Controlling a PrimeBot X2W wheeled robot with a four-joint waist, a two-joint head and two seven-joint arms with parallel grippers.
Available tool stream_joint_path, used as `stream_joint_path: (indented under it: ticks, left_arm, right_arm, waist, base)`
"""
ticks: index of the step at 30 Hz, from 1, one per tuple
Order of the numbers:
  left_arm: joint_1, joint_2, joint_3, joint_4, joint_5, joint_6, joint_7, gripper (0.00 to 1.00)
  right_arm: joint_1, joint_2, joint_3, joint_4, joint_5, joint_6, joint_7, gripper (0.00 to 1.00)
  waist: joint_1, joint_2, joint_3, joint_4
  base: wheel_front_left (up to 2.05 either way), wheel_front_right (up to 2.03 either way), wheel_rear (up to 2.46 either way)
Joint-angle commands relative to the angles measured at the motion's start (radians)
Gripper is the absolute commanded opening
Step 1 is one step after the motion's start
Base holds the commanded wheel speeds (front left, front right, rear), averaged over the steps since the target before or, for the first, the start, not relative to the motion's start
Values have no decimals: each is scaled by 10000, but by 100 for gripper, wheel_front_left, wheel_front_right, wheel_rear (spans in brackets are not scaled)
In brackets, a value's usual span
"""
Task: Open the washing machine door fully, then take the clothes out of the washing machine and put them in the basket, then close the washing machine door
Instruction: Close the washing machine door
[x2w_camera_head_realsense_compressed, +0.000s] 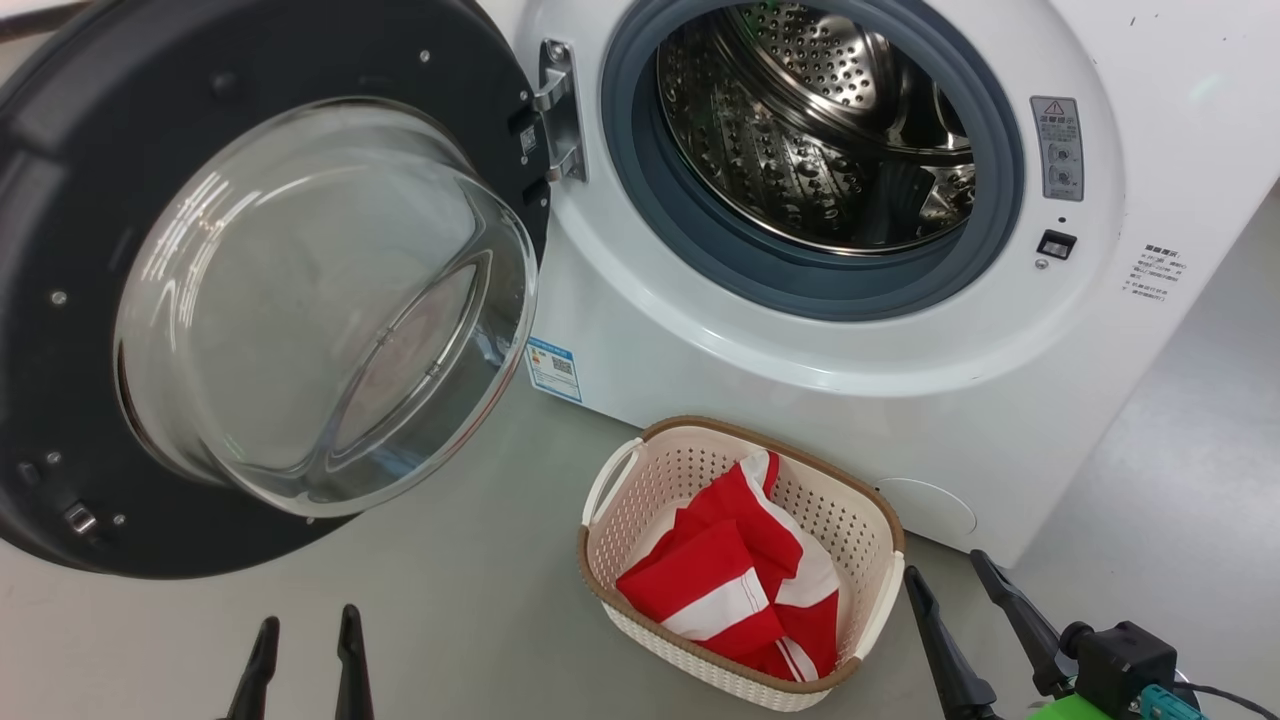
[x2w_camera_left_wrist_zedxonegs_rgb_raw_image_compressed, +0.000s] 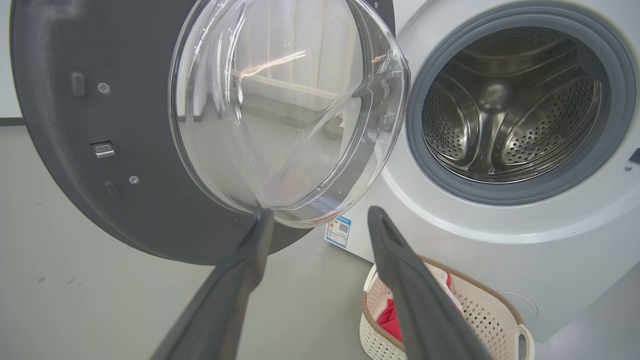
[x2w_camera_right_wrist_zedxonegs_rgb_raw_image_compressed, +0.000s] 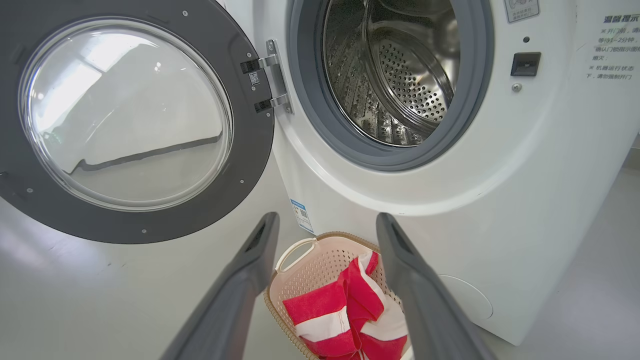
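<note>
**Door open, clothes in basket, both tools wide and empty**

Counts: one washing machine (x2w_camera_head_realsense_compressed: 800, 380), one washing machine door (x2w_camera_head_realsense_compressed: 320, 300), one basket (x2w_camera_head_realsense_compressed: 700, 465), one piece of clothes (x2w_camera_head_realsense_compressed: 740, 590), two tools, both mine.

My left tool (x2w_camera_head_realsense_compressed: 309, 615) is at the lower left of the head view, its two dark tapered fingers spread wide with nothing between them. My right tool (x2w_camera_head_realsense_compressed: 944, 562) is at the lower right, just beside the basket's right side, also wide and empty.

Materials and shapes:
- The washing machine is a white, boxy front-loader with a smooth shell.
- Drum (x2w_camera_head_realsense_compressed: 820, 130): shiny perforated steel with raised ribs.
- Rubber ring (x2w_camera_head_realsense_compressed: 800, 290): grey, matte, round the mouth.
- The door is round, with a black rim dotted with small screws and a bulging clear glass bowl at its centre. It hangs on one metal hinge (x2w_camera_head_realsense_compressed: 558, 110) left of the mouth and is swung wide to the left.
- The basket is cream perforated plastic, a rounded rectangle with a brown woven-look rim and white loop handles.
- The clothes are soft red fabric with white stripes, crumpled inside the basket.
- One blue-edged sticker (x2w_camera_head_realsense_compressed: 553, 368) sits low on the machine's left front, and one grey warning label (x2w_camera_head_realsense_compressed: 1056, 148) sits right of the mouth.

Surface: the floor (x2w_camera_head_realsense_compressed: 450, 600) is smooth, pale grey and slightly glossy. The basket stands on it just in front of the machine's lower front, below the mouth. I can't tell whether they touch.
</note>
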Motion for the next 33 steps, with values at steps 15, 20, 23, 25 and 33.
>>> stream_joint_path:
  ticks: [15,20,23,25,33]
  left_arm:
    - [-1508,315,2031,-2759,-80,-976,-49,0]
    - [-3257,1495,3147,-3312,46,-1488,-49,0]
    - [-4570,2348,3490,-2809,-278,-1649,-49,0]
    - [-5433,2876,3586,-2308,-525,-1699,-49,0]
    - [-8181,4361,3866,1120,-2258,-1751,139,0]
  right_arm:
    - [-348,-18,-4,-251,101,65,-65,100]
    - [-217,83,-127,-302,54,65,-65,100]
    - [-231,122,-190,-317,30,65,-65,100]
    - [-249,149,-243,-344,13,65,-65,100]
    - [-173,315,-395,-463,-8,65,-65,100]
  waist:
    - [0,0,25,-13]
    - [0,0,90,2]
    - [0,0,168,11]
    - [0,0,218,18]
    - [0,0,259,17]
  base:
    - [0,0,0]
    - [0,0,0]
    - [0,0,0]
    - [0,0,0]
    - [0,0,0]
